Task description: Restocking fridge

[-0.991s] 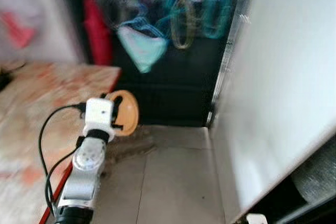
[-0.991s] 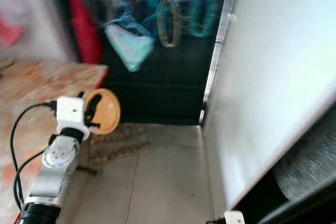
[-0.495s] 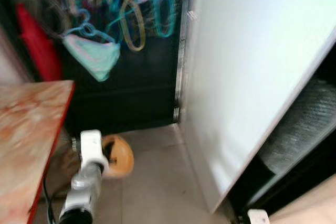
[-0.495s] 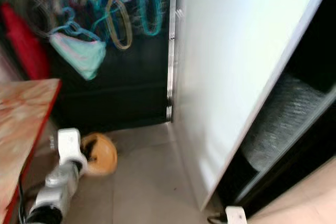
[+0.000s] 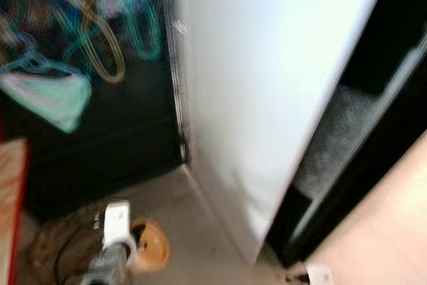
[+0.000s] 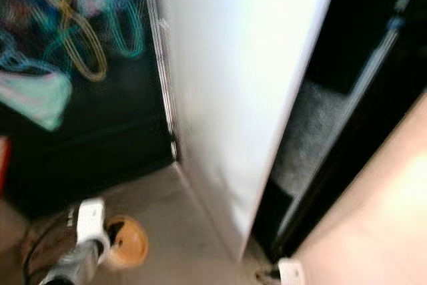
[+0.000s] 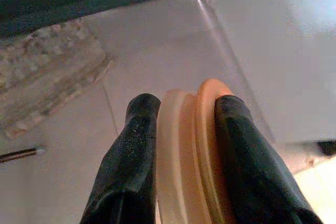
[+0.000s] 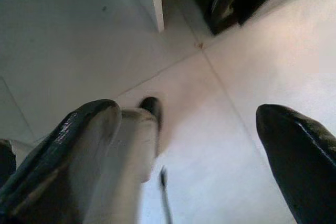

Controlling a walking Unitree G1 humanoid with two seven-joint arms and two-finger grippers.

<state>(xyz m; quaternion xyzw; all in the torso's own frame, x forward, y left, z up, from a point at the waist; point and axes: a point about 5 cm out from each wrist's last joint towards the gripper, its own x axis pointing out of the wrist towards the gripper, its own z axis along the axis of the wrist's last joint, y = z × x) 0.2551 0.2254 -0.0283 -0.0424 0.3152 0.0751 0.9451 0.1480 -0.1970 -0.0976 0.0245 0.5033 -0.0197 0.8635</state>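
Left gripper (image 7: pixel 181 124) clamped on a round orange plastic container (image 7: pixel 194 150).
We note it held low above the pale tiled floor (image 7: pixel 152 61), just beside the white partition panel (image 5: pixel 267 78); the right gripper (image 8: pixel 189 145) hangs spread wide.

This looks like a room in a home, maybe a kitchen corner or a storage area. A tall white partition panel (image 5: pixel 260 85) stands over a pale tiled floor (image 7: pixel 152 66). Beside it, coloured plastic hangers (image 5: pixel 87 25) and a light green cloth (image 5: pixel 50 98) hang against a dark background.
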